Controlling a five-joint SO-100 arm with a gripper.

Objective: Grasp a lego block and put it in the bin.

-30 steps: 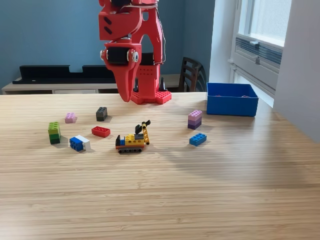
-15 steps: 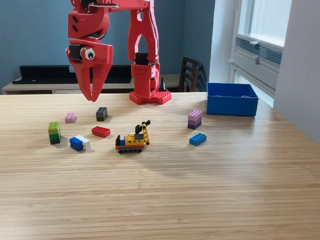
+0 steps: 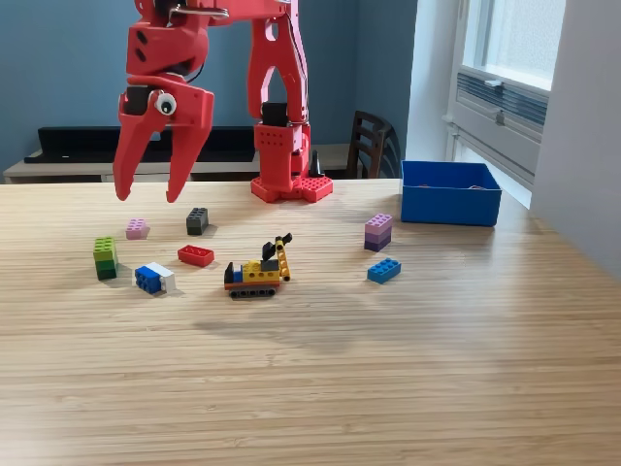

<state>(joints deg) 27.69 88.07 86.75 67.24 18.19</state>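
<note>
1. Lego blocks lie scattered over the far half of the wooden table (image 3: 388,388); the whole near half is bare wood with plenty of room.
2. Along the exterior view's left sit a green block (image 3: 105,257), a pink block (image 3: 137,228), a blue-and-white block (image 3: 153,278), a red block (image 3: 195,255) and a dark grey block (image 3: 197,220), each apart from its neighbours, with small gaps between them.
3. Near the middle stands a small yellow and black lego vehicle (image 3: 257,271), with open wood all around it.
4. Toward the exterior view's right are a purple stacked block (image 3: 377,232) and, nearer the camera, a flat blue block (image 3: 383,270); both stand clear of anything else.
5. The bin (image 3: 450,205) is a low-walled, open-topped blue box at the table's far right in the exterior view, close to the window wall, well apart from every block. A clear strip of table separates it from the purple stack.
6. The red arm's base (image 3: 289,186) is fixed at the far edge of the table, behind the vehicle.
7. The gripper (image 3: 146,194) hangs in the air above the left-hand cluster, tips pointing down, over the blue-and-white block and not touching it.
8. Its two claws are spread wide apart, with nothing between them.
</note>
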